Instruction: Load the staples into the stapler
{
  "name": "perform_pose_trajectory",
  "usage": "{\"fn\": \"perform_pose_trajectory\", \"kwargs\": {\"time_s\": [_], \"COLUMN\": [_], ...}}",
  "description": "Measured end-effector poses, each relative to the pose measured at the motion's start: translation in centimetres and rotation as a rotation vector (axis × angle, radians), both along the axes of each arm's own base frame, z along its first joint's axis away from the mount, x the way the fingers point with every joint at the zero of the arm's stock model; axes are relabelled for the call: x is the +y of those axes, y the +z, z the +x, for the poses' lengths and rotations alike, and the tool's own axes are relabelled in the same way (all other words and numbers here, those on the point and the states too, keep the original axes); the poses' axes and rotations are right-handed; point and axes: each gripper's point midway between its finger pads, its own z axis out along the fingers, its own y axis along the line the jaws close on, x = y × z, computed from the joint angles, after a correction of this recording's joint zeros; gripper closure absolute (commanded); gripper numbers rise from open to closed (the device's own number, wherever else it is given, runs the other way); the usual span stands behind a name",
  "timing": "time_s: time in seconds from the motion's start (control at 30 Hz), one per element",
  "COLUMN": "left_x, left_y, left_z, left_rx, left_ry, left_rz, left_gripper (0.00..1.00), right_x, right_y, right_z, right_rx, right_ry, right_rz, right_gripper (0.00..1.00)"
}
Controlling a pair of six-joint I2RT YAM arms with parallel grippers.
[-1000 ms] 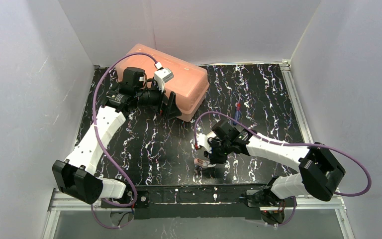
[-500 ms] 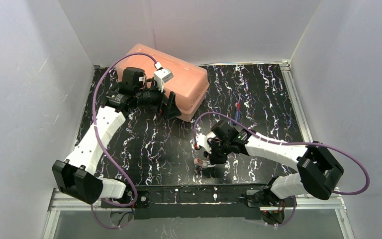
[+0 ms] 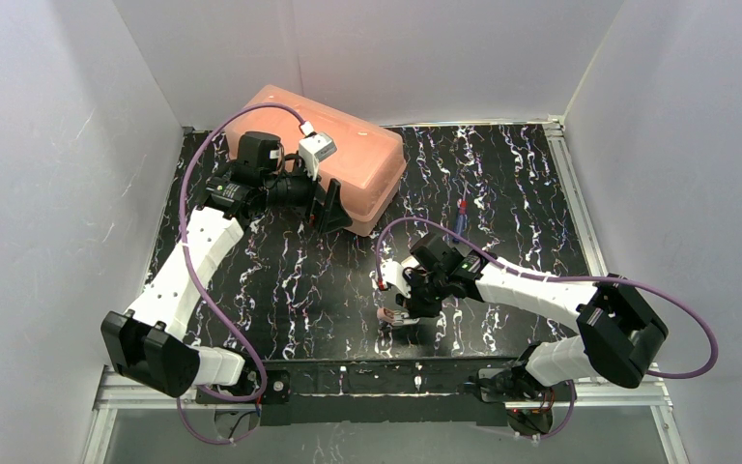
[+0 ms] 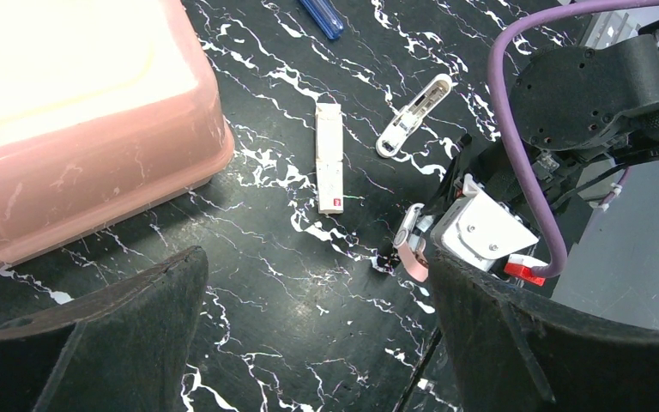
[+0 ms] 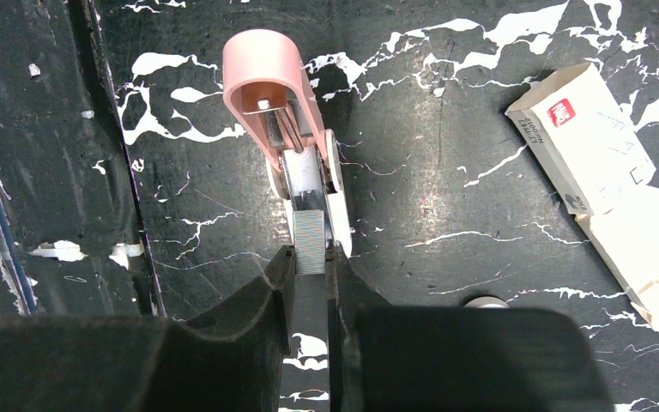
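Pink stapler (image 5: 285, 129) lies open just ahead of your right claw (image 5: 311, 268), which pinches the staple strip (image 5: 310, 240) at the channel's mouth. Any tilt could jam or snap the strip there.

White arm links (image 3: 198, 253), black joints (image 3: 150, 353), purple cables (image 3: 183, 198).

The stapler (image 5: 287, 112) showed glossy pink plastic, its open channel bare shiny metal. The staples (image 5: 311, 240) were a finely ridged grey metal strip, and my right gripper (image 5: 311, 259) was matt black plastic. The table (image 5: 480, 103) looked smooth, black and white-veined. The staple box (image 5: 583, 146) was matt white card, and the tub (image 4: 69, 112) scuffed pink plastic.
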Motion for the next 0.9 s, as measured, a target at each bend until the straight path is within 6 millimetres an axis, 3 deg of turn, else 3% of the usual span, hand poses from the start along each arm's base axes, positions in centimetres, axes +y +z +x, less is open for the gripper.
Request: {"fn": "perform_pose_trajectory", "kwargs": {"time_s": [0.9], "left_x": [0.01], "left_y": [0.11], "left_z": [-0.11], "left_rx": [0.001], "left_ry": [-0.005], "left_rz": [-0.007], "left_gripper": [0.02], "right_x": [0.02], "right_y": [-0.40], "right_z": [-0.05], "right_rx": [-0.008], "right_ry": [0.021], "right_rz": [-0.013], "right_gripper": [0.88]}}
